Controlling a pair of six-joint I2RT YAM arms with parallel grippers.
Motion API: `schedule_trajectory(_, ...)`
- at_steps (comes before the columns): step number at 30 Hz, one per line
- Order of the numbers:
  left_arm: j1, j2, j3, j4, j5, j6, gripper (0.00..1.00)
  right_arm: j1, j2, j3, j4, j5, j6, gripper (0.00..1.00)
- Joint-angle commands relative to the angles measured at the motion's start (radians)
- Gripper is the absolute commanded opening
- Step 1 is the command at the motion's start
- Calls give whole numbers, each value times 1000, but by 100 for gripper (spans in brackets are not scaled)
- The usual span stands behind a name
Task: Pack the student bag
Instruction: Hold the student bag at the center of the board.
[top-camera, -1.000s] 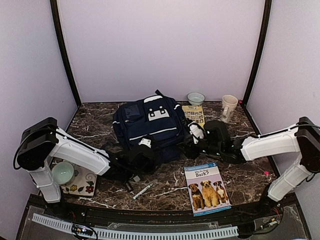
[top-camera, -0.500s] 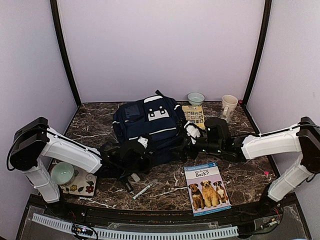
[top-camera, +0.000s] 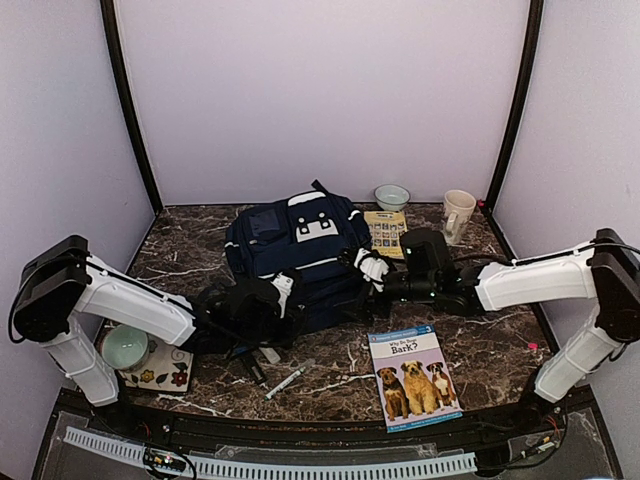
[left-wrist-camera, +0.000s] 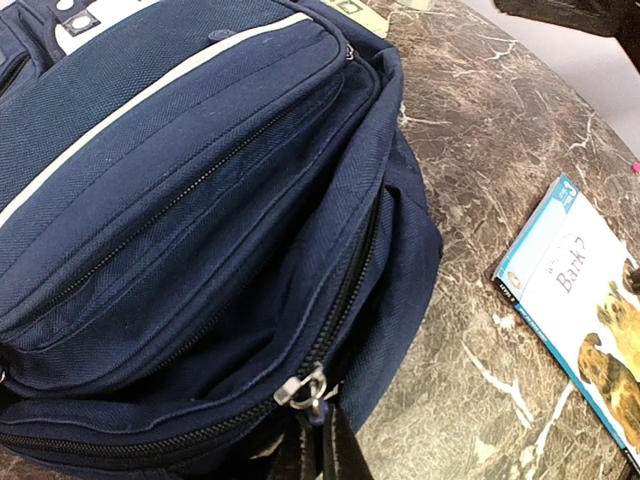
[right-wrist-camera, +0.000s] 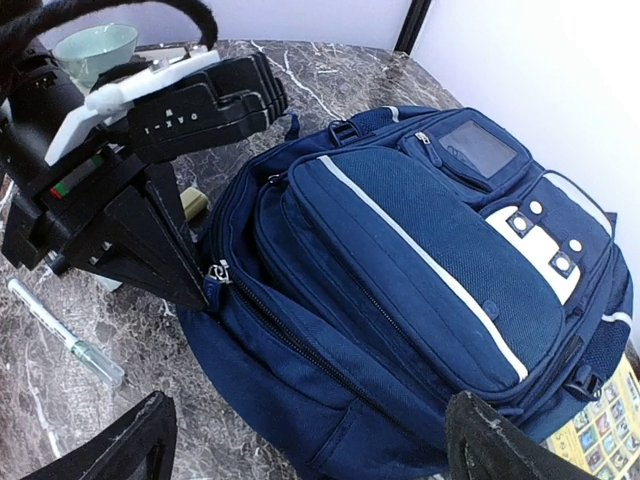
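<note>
The left gripper (right-wrist-camera: 208, 288) pinches the zipper pull (left-wrist-camera: 303, 390) at the near end of the student bag (top-camera: 300, 250), which lies flat mid-table (top-camera: 480, 350). The right gripper (top-camera: 372, 268) hovers spread alongside. The soft fabric will likely sag and is best taken by tabs or seams.

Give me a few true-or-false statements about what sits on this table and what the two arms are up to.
1. The dog book is already inside the backpack. False: it lies on the table, in front of the bag.
2. The left gripper is shut on a zipper pull at the backpack's near edge. True.
3. The right gripper is clamped on the mug. False: it is open and empty beside the backpack; the mug stands at the back of the table.
4. A pen lies on the table in front of the backpack. True.
</note>
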Motion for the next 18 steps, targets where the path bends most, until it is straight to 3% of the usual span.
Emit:
schedule_trajectory(1, -4, -58, -23, 61, 61, 34, 0, -3, 41, 52, 0, -34, -104, 93)
schedule_trajectory(12, -4, -71, -41, 86, 114, 49, 0, -12, 194, 188, -91, -97, -159, 84)
schedule_trajectory(18, -4, -76, -43, 86, 125, 53, 0, -20, 261, 220, -95, -118, -142, 69)
